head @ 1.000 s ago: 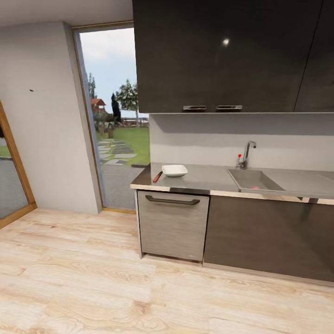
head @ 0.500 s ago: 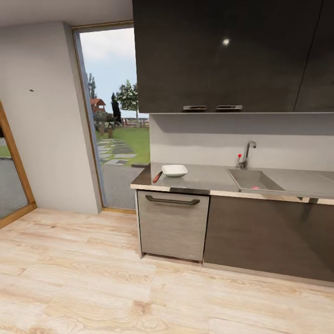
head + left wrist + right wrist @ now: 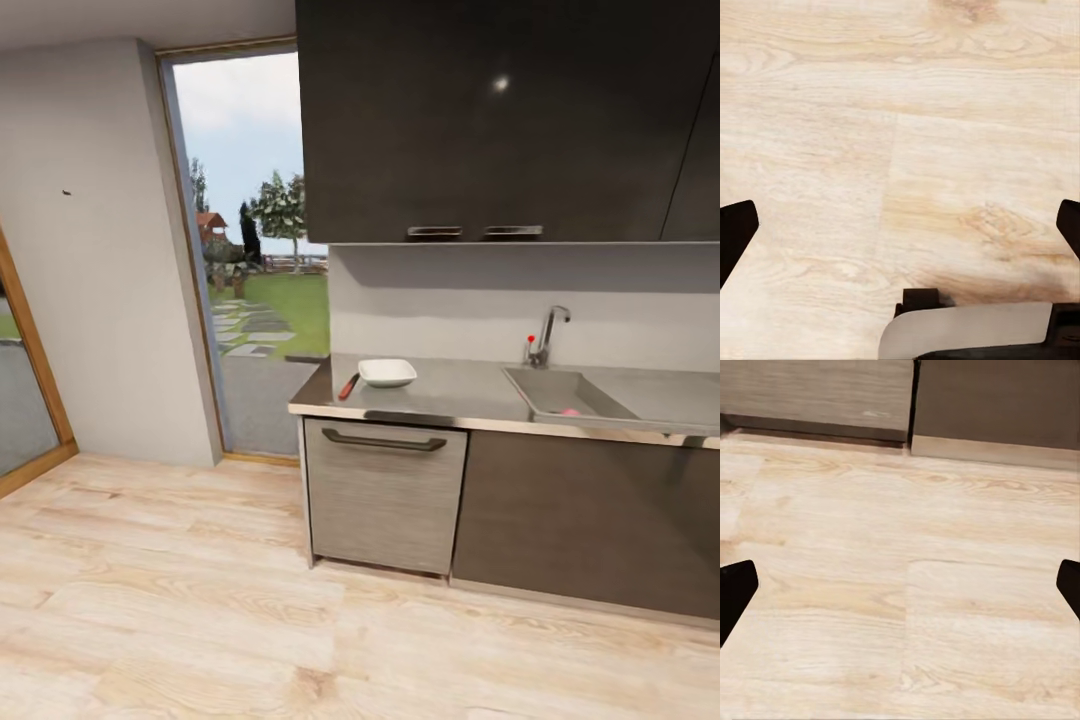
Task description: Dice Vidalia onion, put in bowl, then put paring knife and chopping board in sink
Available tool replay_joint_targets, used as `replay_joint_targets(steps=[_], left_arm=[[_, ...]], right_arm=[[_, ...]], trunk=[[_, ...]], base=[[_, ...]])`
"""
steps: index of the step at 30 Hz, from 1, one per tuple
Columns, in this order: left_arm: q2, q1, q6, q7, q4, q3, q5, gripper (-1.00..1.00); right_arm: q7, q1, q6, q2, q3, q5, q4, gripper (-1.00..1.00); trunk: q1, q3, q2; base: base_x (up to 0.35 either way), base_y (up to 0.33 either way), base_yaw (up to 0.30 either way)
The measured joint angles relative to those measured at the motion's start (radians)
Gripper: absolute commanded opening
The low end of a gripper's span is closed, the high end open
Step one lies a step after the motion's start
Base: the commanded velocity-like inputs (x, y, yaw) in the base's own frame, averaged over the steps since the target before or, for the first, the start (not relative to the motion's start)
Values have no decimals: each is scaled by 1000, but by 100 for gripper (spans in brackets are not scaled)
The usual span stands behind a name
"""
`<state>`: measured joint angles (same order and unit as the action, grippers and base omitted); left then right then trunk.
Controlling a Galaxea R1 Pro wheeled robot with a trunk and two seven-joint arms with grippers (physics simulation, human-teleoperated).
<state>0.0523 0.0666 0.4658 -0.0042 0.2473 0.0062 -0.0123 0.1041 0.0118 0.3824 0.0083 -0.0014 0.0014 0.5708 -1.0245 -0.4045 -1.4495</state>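
I am looking at a home kitchen: glossy black upper cabinets (image 3: 500, 120), a grey countertop (image 3: 460, 390) carrying a recessed sink (image 3: 565, 392) with chrome tap (image 3: 550, 335), a dishwasher front (image 3: 385, 495), and pale wood floor (image 3: 200, 600).

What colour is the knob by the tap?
Red; the knob beside the tap shows best in the head view.

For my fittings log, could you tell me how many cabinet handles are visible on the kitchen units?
3. Two short metal handles sit side by side at the bottom edge of the black upper cabinets; one long dark bar handle crosses the grey front panel under the countertop. Others may lie beyond the frame.
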Motion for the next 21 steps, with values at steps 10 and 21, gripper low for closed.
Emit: replay_joint_targets(steps=[10, 21], left_arm=[[11, 0, 337, -1, 0, -1, 0, 100], [13, 0, 337, -1, 0, -1, 0, 100]], right_arm=[[2, 0, 4, 2, 0, -4, -1, 100], [2, 0, 4, 2, 0, -4, -3, 100]], trunk=[[0, 0, 0], [0, 7, 0]], base=[[245, 193, -9], [246, 195, -124]])
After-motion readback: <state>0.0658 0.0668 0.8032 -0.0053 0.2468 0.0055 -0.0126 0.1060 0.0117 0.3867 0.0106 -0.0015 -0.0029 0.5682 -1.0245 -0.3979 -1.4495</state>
